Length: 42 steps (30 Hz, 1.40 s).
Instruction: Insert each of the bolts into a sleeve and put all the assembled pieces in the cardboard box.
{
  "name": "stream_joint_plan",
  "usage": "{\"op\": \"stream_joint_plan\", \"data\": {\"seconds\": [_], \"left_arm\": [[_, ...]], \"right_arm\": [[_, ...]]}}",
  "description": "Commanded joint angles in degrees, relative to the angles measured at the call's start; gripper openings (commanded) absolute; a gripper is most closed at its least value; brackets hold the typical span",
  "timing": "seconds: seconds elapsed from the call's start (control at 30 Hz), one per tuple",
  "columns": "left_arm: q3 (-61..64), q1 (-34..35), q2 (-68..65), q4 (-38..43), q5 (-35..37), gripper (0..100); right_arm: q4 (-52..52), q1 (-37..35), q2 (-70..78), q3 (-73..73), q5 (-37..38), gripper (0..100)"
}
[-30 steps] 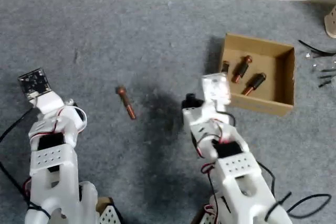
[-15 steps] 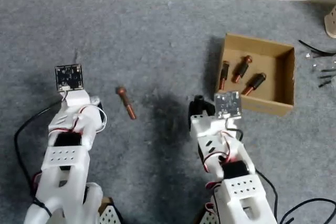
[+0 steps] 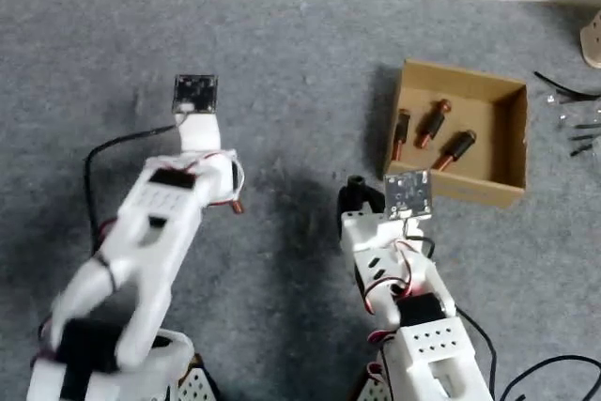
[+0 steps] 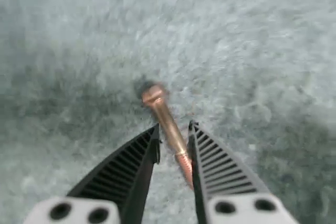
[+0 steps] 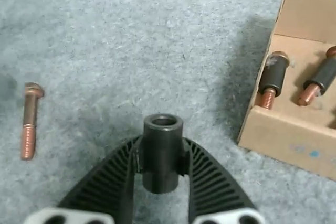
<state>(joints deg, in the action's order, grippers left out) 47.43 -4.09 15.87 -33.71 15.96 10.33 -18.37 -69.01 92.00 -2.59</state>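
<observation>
A grey, felt-like mat [image 3: 282,63] covers the table. Two white jointed arms stand on it: the left arm [image 3: 160,232] leans out toward mid-mat, and the right arm [image 3: 404,279] sits just in front of the open brown cardboard box [image 3: 474,189].

The left gripper [image 4: 174,127] has its ribbed black fingers apart, one on each side of the shank of the copper-coloured hex-head bolt [image 4: 160,111]. The bolt lies flat on the mat, its head beyond the fingertips and its threaded end between them.

The right gripper [image 5: 163,142] is clamped on the short black cylindrical sleeve [image 5: 163,153], which is held upright with its bore facing up.

In the box lie three assembled pieces [image 3: 435,124], each a dark sleeve with copper showing at both ends.
</observation>
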Motion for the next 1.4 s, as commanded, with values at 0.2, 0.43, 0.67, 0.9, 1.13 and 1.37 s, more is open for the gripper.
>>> {"op": "stream_joint_plan", "data": {"seconds": [0.2,0.43,0.67,0.9,1.13,1.37], "left_arm": [[-17.8,-2.5,-19.3,-9.1,7.6,10],[-19.8,-2.4,-24.0,-9.1,7.6,10],[-20.0,-2.4,-24.0,-11.2,7.7,10],[-19.9,-2.4,-24.4,-11.2,7.6,10],[-19.6,-2.4,-24.7,-10.8,7.4,10],[-17.8,-2.5,-24.7,-10.8,7.3,9]], "right_arm": [[-2.2,0.7,-1.3,-0.6,0.6,0.5],[-2.2,0.7,-1.3,-0.6,0.6,0.5],[-2.2,0.7,-1.3,-0.6,0.6,0.5],[-2.2,1.2,-1.3,-0.4,0.6,0.5],[-2.2,2.8,-1.3,-0.4,0.6,0.5],[-2.2,2.8,-1.4,-0.4,0.6,0.5]]}}
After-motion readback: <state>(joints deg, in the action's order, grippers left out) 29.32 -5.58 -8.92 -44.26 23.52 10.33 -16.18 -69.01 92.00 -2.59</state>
